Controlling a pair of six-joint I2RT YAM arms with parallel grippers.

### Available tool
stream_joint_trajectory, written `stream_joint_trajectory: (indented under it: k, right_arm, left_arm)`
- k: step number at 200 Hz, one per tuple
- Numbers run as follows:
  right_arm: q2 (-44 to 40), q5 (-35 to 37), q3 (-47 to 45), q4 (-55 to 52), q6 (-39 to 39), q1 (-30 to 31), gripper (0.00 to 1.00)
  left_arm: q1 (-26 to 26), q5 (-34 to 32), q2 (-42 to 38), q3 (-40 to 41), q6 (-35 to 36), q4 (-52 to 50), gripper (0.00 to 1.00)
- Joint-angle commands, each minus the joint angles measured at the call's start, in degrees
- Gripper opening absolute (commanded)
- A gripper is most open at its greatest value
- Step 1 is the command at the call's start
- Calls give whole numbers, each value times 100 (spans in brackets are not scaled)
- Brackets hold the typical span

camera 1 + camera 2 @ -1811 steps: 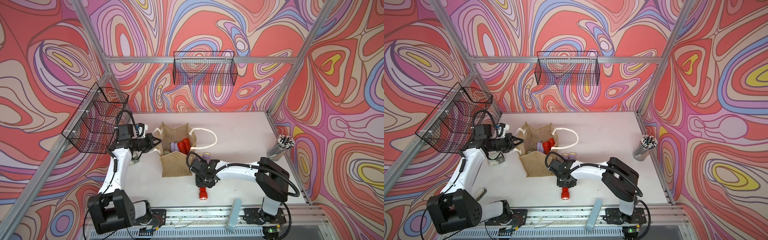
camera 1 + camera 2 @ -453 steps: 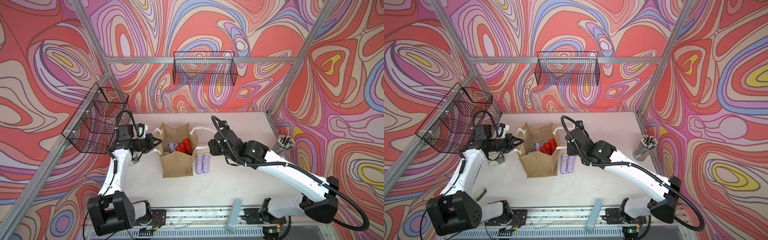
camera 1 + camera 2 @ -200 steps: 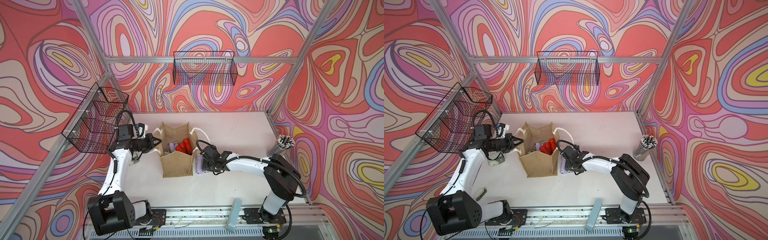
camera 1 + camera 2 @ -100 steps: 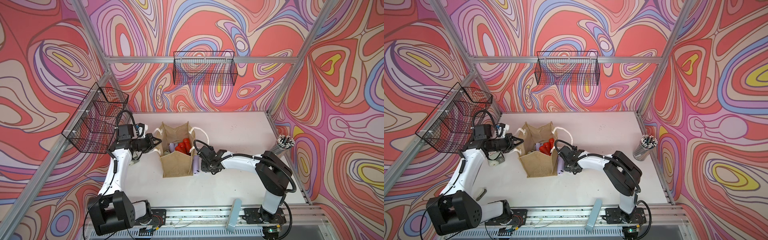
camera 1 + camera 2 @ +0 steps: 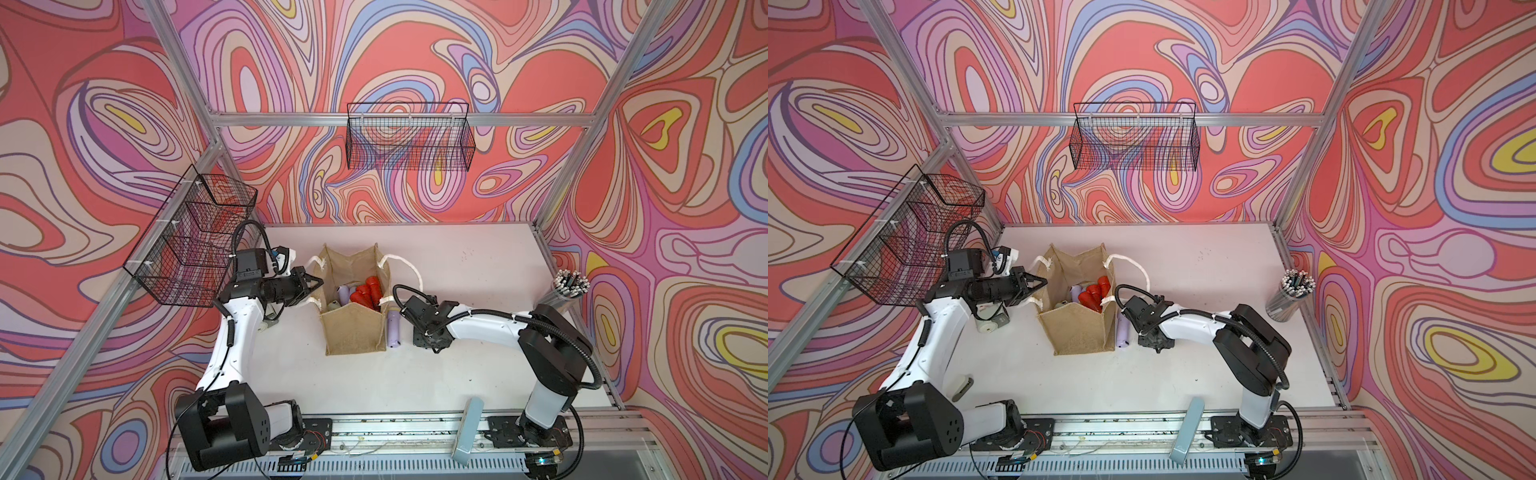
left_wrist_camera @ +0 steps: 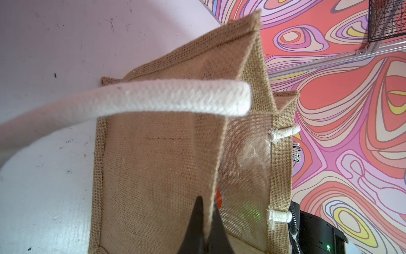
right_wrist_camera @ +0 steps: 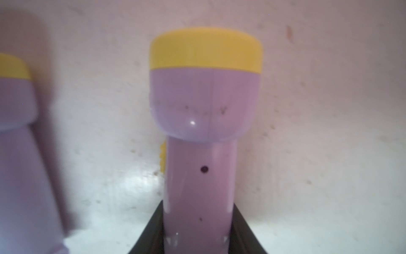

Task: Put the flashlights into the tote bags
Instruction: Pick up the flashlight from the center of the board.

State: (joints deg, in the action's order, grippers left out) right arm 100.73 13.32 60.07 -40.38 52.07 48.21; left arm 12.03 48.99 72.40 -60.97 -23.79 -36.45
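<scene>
We see two arms of one make. The left arm [image 5: 232, 345] and right arm [image 5: 486, 328] have glossy white link shells between bulky black joint housings. The left shoulder housing [image 5: 951, 428] carries a cluster of small round holes. Ribbed black cables [image 5: 584, 357] run alongside the links, bound with white ties. The left gripper [image 5: 316, 285] and right gripper [image 7: 198, 233] end in matte black fingers [image 6: 195, 231] that taper to wedges.

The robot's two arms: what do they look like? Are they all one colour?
No. The left arm and right arm have white shells between chunky black joints, on black bases. Black ribbed cables loop outside them. The left gripper and right gripper are black, each with two pointed wedge fingers.
</scene>
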Motion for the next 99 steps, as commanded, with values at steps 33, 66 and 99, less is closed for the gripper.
stream_joint_trajectory:
  k: [33,66,99]
  right_arm:
    - [-1061,1075,-404,-1331,110,-440,22]
    - [-1721,1609,-140,-1956,-15,-642,22]
    - [-2267,2115,699,-2541,-207,-655,22]
  left_arm:
    - [-7,120,-146,-28,74,10,0]
    - [0,152,-153,-21,68,23,0]
    - [0,168,-147,-22,59,27,0]
